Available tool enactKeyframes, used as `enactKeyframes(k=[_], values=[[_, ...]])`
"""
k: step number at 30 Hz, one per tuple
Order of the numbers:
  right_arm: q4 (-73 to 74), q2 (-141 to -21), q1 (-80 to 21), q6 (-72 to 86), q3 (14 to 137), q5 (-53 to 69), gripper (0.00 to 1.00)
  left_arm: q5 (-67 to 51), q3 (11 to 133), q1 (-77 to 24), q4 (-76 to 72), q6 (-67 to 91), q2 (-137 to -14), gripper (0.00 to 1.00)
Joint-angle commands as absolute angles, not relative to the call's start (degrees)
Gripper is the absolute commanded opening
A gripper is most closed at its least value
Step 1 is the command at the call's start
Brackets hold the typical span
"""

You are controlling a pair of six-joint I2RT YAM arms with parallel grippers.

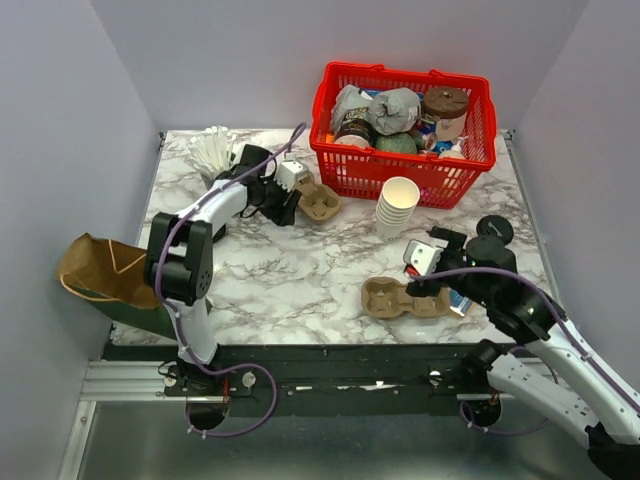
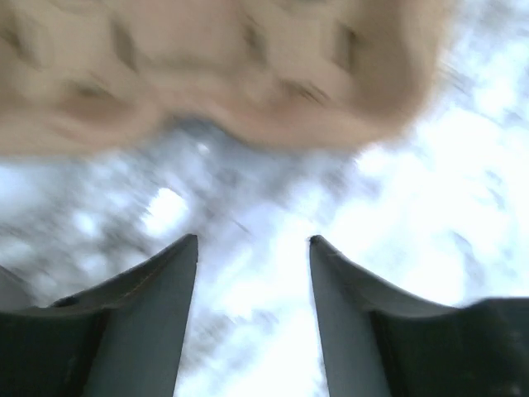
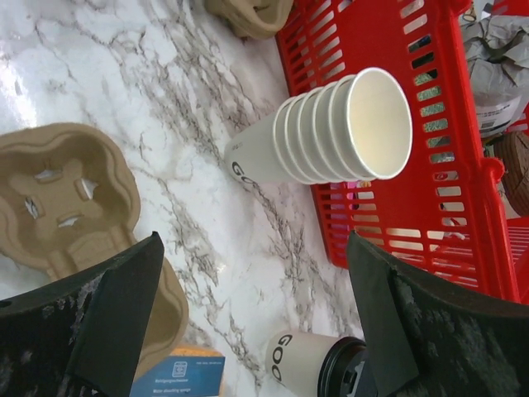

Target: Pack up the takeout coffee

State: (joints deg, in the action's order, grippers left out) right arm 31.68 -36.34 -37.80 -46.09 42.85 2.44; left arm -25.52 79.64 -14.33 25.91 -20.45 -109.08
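Spreading wide, the fingers of the right tool (image 3: 254,248) stand released with nothing between them, well above the marble tabletop (image 1: 300,270). In the right wrist view a stack of paper cups (image 3: 331,132) lies ahead of it, just beside the wall of the red basket (image 3: 397,207). The near cardboard tray (image 3: 66,190) sits by the tool's left finger. A lidded cup (image 3: 302,360) with a black lid stands upright close under the tool, and a blue card (image 3: 178,376) lies beside that tray.

From above, the right tool (image 1: 425,262) hangs at the back edge of the near cardboard tray (image 1: 405,298). The stack of paper cups (image 1: 399,205) stands upright, touching or nearly touching the front of the red basket (image 1: 400,175), which is full of assorted things. A black-lidded cup stands to the right of the stack.

The left tool (image 1: 290,190) reaches toward the far cardboard tray (image 1: 318,202), just beside it. Its wrist view is blurred, yet the left tool (image 2: 254,240) shows its fingers apart and empty, with the far cardboard tray (image 2: 207,66) just ahead of them. A brown paper bag (image 1: 95,268) sits open at the tabletop's left edge, well apart from both trays.
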Motion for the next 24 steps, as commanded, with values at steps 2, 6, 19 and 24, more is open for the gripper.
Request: enactKeyframes(k=[2,6,19,24], values=[[28.3,-43.5,-37.5,-38.1,48.9,5.7,1.0,-37.5,79.9,-14.4,51.9,-31.8,-91.1,0.71],[27.1,-51.9,-36.7,-31.8,53.4,9.1,1.0,-33.6,88.9,-14.3,61.5,-35.4,-82.1,0.74],[22.6,-67.7,-33.7,-16.5,66.6,25.0,1.0,-13.2,106.7,4.7,86.9,-65.6,-73.5,0.81],[22.0,-69.8,-33.7,-14.9,67.3,27.2,1.0,-8.7,94.1,7.1,87.0,-77.9,-64.4,0.82]])
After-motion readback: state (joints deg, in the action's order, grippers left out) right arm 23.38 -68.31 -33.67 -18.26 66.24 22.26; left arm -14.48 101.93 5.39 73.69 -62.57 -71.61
